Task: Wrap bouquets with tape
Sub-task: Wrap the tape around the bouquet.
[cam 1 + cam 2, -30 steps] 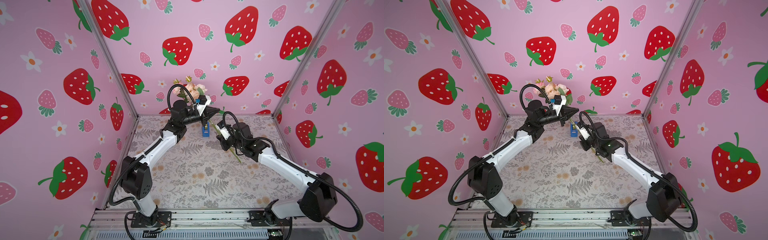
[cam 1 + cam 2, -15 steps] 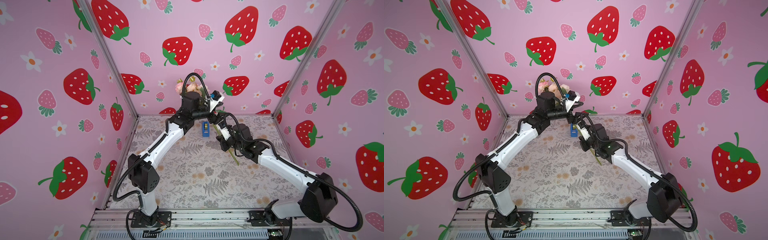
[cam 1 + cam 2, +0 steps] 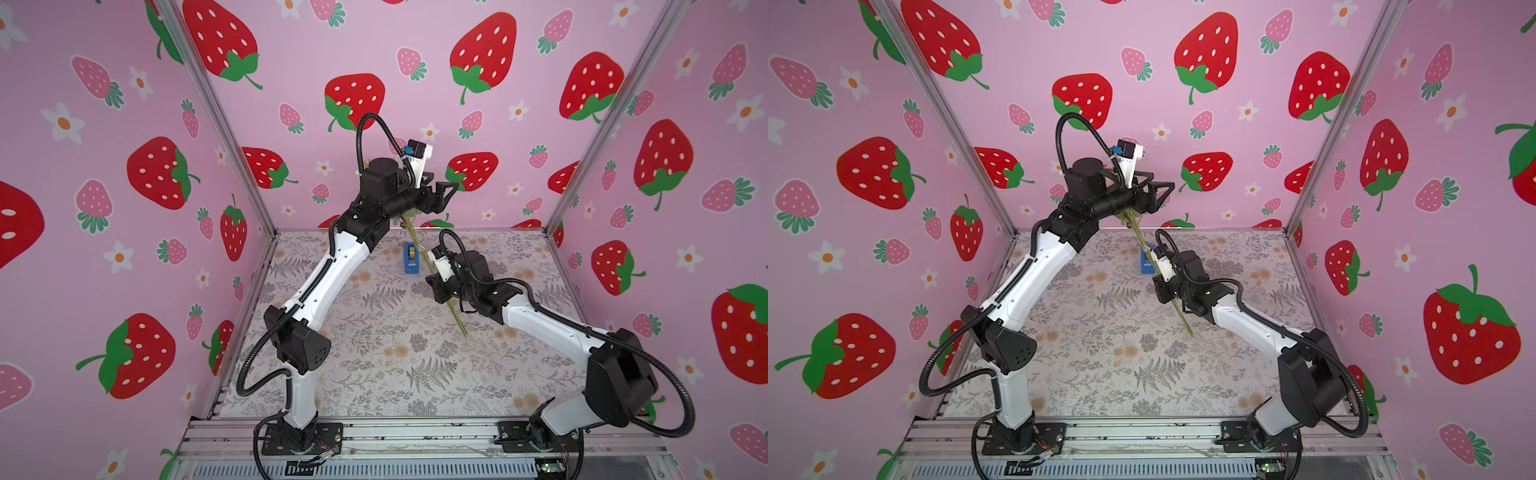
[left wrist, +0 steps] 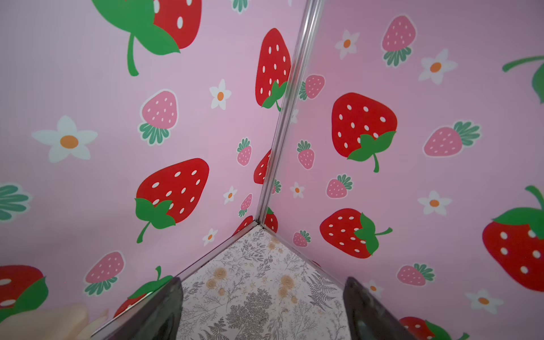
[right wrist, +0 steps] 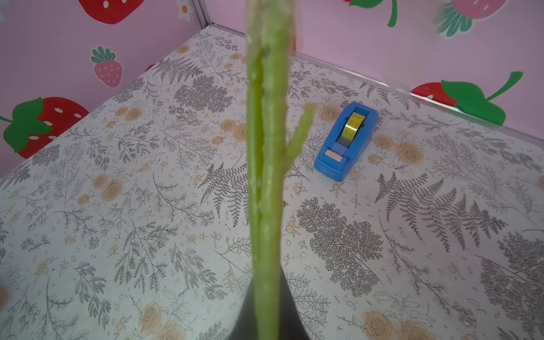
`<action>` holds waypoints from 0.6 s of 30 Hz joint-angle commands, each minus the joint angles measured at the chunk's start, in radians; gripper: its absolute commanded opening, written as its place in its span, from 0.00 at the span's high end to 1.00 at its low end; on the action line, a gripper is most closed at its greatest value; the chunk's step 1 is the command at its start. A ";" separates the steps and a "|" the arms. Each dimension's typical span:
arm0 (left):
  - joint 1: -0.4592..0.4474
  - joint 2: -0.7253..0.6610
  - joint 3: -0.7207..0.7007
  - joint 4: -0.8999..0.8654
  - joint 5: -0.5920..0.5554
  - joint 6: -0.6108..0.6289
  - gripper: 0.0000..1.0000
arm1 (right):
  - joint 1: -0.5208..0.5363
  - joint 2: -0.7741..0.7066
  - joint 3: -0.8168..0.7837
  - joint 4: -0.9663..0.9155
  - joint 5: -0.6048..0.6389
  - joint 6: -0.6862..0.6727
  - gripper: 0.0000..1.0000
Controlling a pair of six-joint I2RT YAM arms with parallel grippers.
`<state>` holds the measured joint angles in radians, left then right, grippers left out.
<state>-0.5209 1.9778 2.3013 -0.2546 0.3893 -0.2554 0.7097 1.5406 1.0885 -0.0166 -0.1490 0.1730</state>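
The bouquets' green stems (image 3: 457, 320) slant above the table in both top views, and my right gripper (image 3: 434, 286) is shut on them near the middle. In the right wrist view the stems (image 5: 266, 147) rise straight out of the shut right gripper (image 5: 266, 294). My left arm hides most of the blooms; one cream petal (image 4: 53, 323) shows in the left wrist view. The tape, a blue dispenser (image 3: 411, 259) with a yellowish roll (image 5: 353, 126), sits on the table just beyond the stems. My left gripper (image 3: 446, 191) hangs high by the back wall, open and empty, its dark fingers (image 4: 164, 309) wide apart.
A fern-and-blossom printed covering (image 3: 374, 365) lies over the table. Pink strawberry walls (image 3: 291, 62) close in the back and both sides, with metal corner posts (image 4: 282, 117). An aluminium rail (image 3: 415, 432) at the front carries both arm bases.
My left gripper has opened and swung up towards the back wall. The right gripper still holds the stems in the same place.
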 commanded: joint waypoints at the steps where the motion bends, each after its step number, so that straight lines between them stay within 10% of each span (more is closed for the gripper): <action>1: 0.070 -0.023 0.139 -0.209 0.024 -0.214 0.03 | 0.004 0.007 0.039 0.075 -0.021 0.056 1.00; 5: 0.103 -0.175 -0.035 -0.413 -0.041 -0.202 0.01 | 0.003 -0.008 0.035 0.159 -0.056 0.096 1.00; 12: 0.083 -0.599 -0.822 -0.131 -0.302 -0.442 0.11 | 0.003 -0.030 0.026 0.285 -0.078 0.122 1.00; 18: 0.010 -0.533 -0.821 -0.172 -0.317 -0.486 0.16 | 0.010 -0.031 0.043 0.278 -0.062 0.078 1.00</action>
<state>-0.4820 1.4036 1.4498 -0.4557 0.1261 -0.6716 0.7113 1.5364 1.0935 0.2024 -0.2142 0.2653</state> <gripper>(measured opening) 0.846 0.067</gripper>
